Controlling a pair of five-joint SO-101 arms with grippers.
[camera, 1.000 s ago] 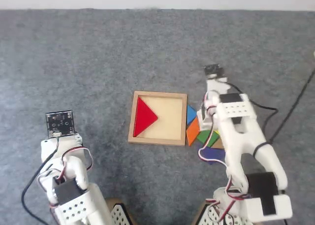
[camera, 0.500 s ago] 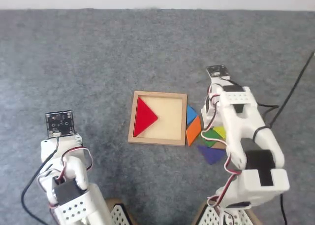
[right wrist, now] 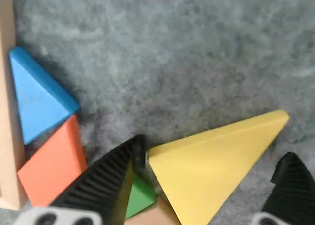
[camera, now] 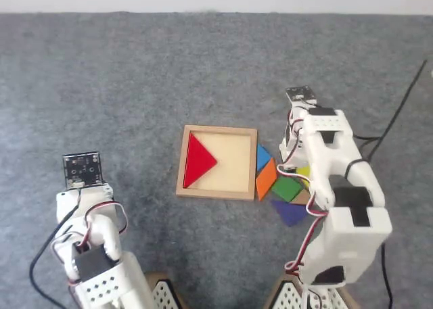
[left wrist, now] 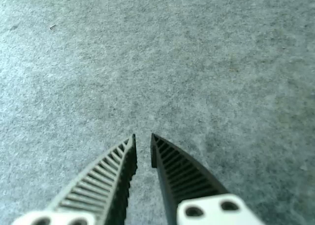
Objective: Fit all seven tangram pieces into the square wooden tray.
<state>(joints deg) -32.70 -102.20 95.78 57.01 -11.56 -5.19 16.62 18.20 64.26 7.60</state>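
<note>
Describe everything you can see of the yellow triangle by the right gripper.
The yellow triangle is a thick, flat piece, seemingly painted wood, with a smooth plain top. It lies between the open fingers of the right gripper, over grey carpet. One finger sits at a corner. Its edge lies beside a green piece and a tan piece.

I get only a sliver of the green piece [right wrist: 141, 198] behind the near finger [right wrist: 98, 178]; the tan piece [right wrist: 157, 216] beside it runs off-frame.
</note>
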